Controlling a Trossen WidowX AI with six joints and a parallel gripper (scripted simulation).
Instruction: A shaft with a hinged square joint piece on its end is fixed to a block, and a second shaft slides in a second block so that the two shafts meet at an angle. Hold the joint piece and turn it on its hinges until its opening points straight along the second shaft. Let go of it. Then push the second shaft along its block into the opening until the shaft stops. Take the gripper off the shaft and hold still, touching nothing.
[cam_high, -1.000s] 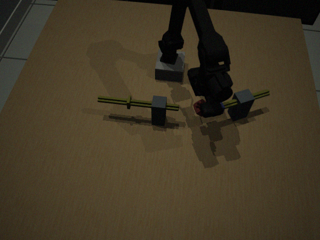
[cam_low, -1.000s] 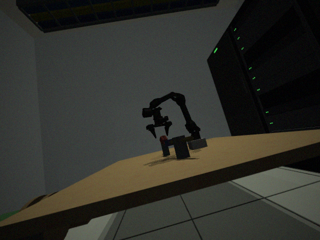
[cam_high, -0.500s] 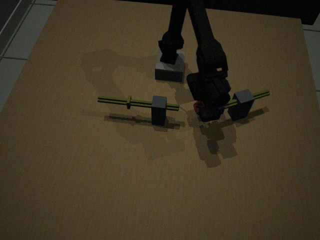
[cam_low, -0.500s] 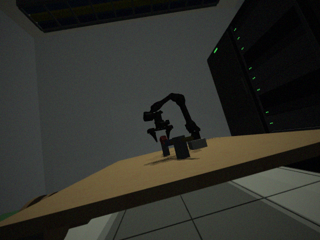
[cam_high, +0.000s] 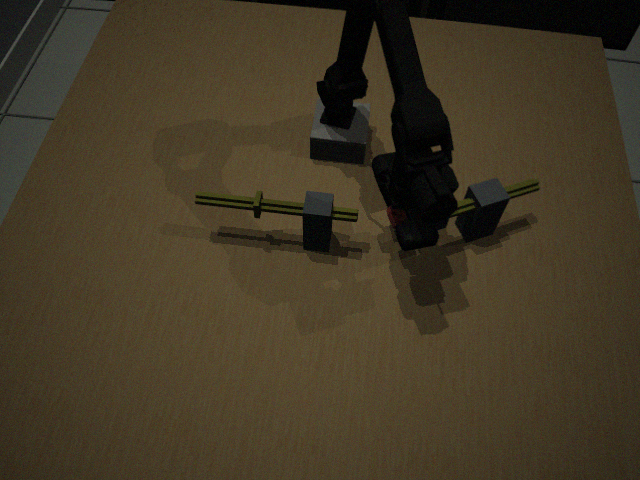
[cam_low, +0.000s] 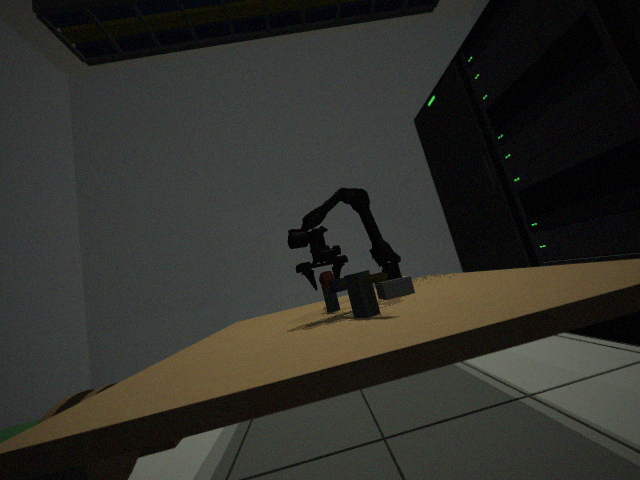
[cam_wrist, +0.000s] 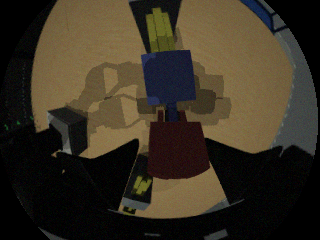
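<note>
The red joint piece (cam_high: 396, 215) (cam_low: 326, 279) (cam_wrist: 178, 150) is hinged to a blue part (cam_wrist: 168, 77) on the end of the yellow first shaft (cam_high: 523, 188) (cam_wrist: 160, 30), held in its grey block (cam_high: 490, 192) (cam_low: 364, 299). My gripper (cam_high: 400, 205) (cam_low: 325, 284) (cam_wrist: 171, 142) is open, its fingers on either side of the red piece, with gaps showing in the wrist view. The yellow second shaft (cam_high: 227, 199) (cam_wrist: 142, 185) lies in the other block (cam_high: 318, 204) (cam_wrist: 136, 202), its near end apart from the red piece. In the wrist view the red piece points slightly right, off the second shaft's line. Its opening is hidden.
The arm's grey base block (cam_high: 338, 147) (cam_low: 395, 288) (cam_wrist: 76, 131) stands behind the two shafts in the top view. A raised yellow collar (cam_high: 257, 204) sits on the second shaft, left of its block. All stand on the wooden table (cam_high: 310, 387) (cam_low: 248, 361).
</note>
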